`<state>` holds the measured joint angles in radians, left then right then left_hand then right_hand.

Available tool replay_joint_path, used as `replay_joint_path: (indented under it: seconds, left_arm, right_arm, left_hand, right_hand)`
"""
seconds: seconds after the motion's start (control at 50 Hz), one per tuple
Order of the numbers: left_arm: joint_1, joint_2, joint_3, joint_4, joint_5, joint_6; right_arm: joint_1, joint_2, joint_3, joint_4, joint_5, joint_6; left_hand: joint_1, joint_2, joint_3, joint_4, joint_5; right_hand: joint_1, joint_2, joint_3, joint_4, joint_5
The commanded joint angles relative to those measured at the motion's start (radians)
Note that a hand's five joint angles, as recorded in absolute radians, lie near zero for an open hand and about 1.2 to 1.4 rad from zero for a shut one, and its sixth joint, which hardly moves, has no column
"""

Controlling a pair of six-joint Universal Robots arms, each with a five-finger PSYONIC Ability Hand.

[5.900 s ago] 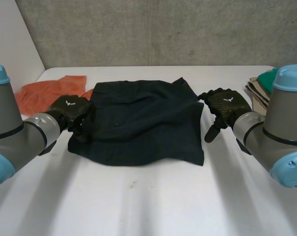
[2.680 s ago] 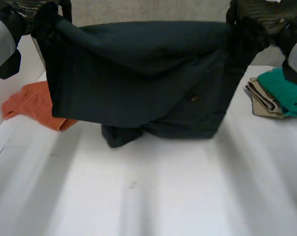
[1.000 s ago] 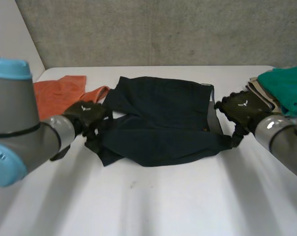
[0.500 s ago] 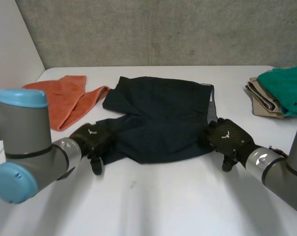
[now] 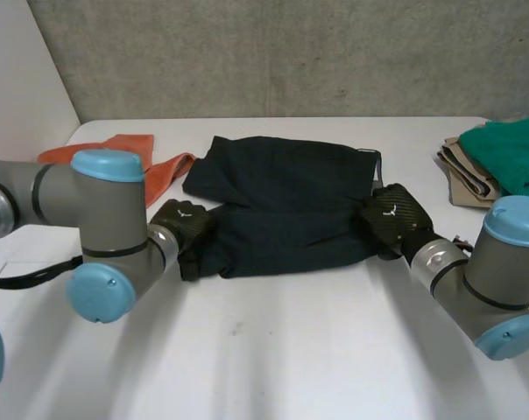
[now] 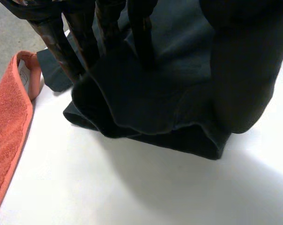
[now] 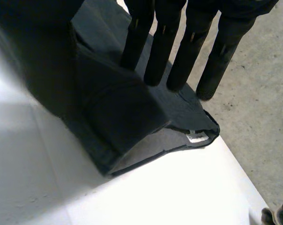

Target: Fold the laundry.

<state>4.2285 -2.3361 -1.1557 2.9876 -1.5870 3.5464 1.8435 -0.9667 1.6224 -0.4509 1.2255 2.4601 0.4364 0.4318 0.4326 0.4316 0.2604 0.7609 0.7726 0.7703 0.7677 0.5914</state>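
Dark garment (image 5: 291, 206) lies mid-table, its near part not yet doubled over the far part. Left hand (image 5: 181, 223) pinches the near left corner and right hand (image 5: 389, 214) the near right, upper layer caught between straight fingers (image 7: 162, 51) and thumb, likely to make the fold. Towel (image 5: 116, 147) sits just beside the far left corner. Stack (image 5: 501, 162) well apart, right. Near table (image 5: 273, 350) bare: room to withdraw.

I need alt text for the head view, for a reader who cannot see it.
A dark garment, lying unfolded on a white table, is held at its near corners by the left robot hand and right robot hand. An orange towel lies beyond the left arm; a stack of folded clothes sits at the right.
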Motion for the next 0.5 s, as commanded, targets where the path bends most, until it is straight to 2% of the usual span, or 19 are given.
replay_joint_path:
  seconds: [0.02,0.04,0.06,0.1,0.12,0.18,0.34,0.44,0.5]
  left_arm:
    - [-0.022,-0.031,0.031,0.018,-0.036,0.051]
    - [-0.024,-0.028,0.028,0.021,-0.039,0.055]
    - [-0.025,-0.019,0.024,0.024,-0.039,0.058]
    - [-0.025,-0.003,0.021,0.024,-0.041,0.060]
    - [-0.022,0.006,0.017,0.024,-0.039,0.060]
    - [-0.015,0.078,0.001,0.018,-0.038,0.058]
    - [0.021,0.398,-0.067,-0.028,0.004,0.035]
    - [0.057,0.614,-0.056,-0.122,0.091,-0.004]
    - [0.068,0.682,-0.039,-0.166,0.137,-0.029]
  right_arm:
    - [0.003,-0.004,-0.018,0.008,0.022,0.008]
    - [0.003,-0.010,-0.016,0.011,0.020,0.013]
    - [0.000,-0.021,-0.012,0.020,0.019,0.022]
    - [-0.001,-0.035,-0.009,0.034,0.017,0.034]
    - [-0.001,-0.046,-0.009,0.043,0.017,0.040]
    - [-0.006,-0.098,-0.009,0.092,0.016,0.066]
    - [-0.047,-0.297,-0.079,0.260,0.022,0.126]
    - [-0.081,-0.440,-0.192,0.407,0.022,0.190]
    - [-0.095,-0.486,-0.249,0.492,0.016,0.223]
  left_hand:
    - [0.273,0.277,0.277,0.278,0.274]
    - [0.340,0.345,0.344,0.345,0.342]
    - [0.573,0.578,0.577,0.578,0.575]
    - [0.888,0.893,0.892,0.893,0.890]
    - [0.959,0.964,0.963,0.964,0.961]
    - [0.960,0.964,0.964,0.965,0.961]
    - [0.960,0.964,0.964,0.965,0.961]
    - [0.960,0.964,0.964,0.965,0.961]
    - [0.960,0.964,0.964,0.965,0.961]
  right_hand:
    - [0.635,0.624,0.626,0.629,0.630]
    - [0.635,0.624,0.626,0.629,0.630]
    - [0.635,0.624,0.626,0.629,0.630]
    - [0.635,0.624,0.626,0.629,0.630]
    - [0.635,0.624,0.626,0.629,0.630]
    - [0.635,0.624,0.626,0.629,0.630]
    - [0.635,0.624,0.626,0.629,0.630]
    - [0.635,0.624,0.626,0.629,0.630]
    - [0.635,0.624,0.626,0.629,0.630]
